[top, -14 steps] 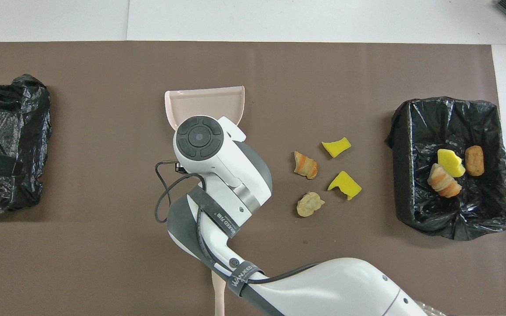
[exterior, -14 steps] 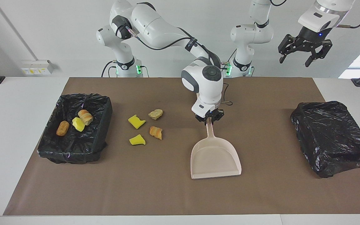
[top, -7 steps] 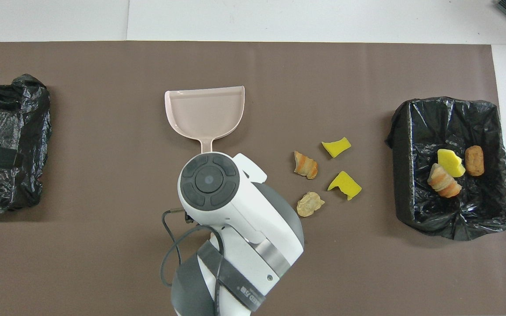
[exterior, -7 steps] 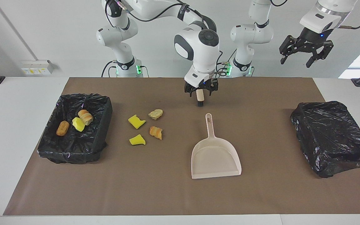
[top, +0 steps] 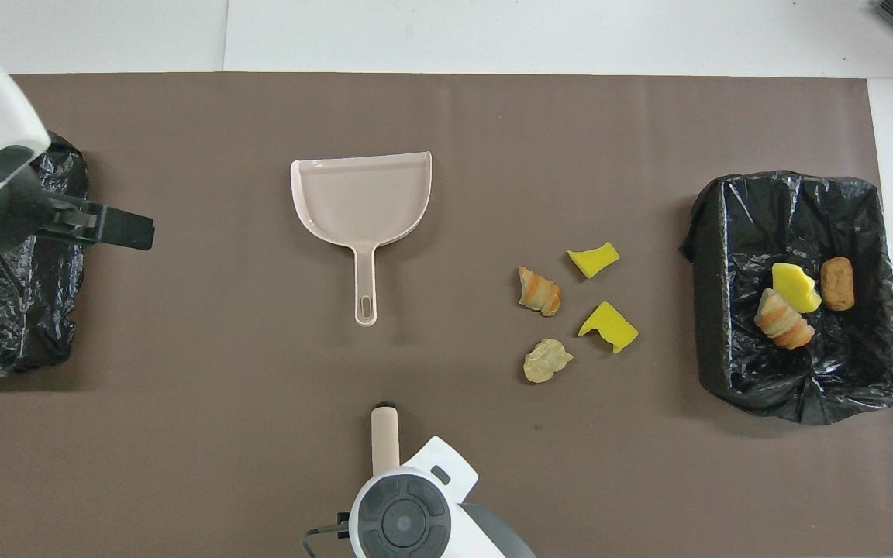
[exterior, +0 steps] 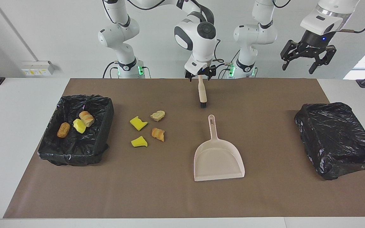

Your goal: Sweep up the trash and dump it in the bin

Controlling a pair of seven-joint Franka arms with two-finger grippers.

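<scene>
The four loose pieces of trash (exterior: 148,127) lie beside the dustpan (exterior: 218,161), toward my right arm's end, between it and the bin (exterior: 76,129). The brush (exterior: 202,94) lies nearer the robots than the dustpan, its long axis in line with the dustpan's handle. My right gripper (exterior: 200,74) hangs spread and empty over the brush's handle end; my left gripper (exterior: 308,57) moves, spread, from over the other bag (exterior: 336,139) toward the dustpan.

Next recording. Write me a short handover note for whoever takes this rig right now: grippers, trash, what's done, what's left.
Left gripper: open, empty, raised at the edge of the bagged bin at the left arm's end, moving toward the dustpan.
Right gripper: over the handle end of the brush, which lies nearer the robots than the dustpan.
Done: three pieces in the lined bin at the right arm's end.
Left: four pieces on the mat between that bin and the empty dustpan; sweep, dump.
</scene>
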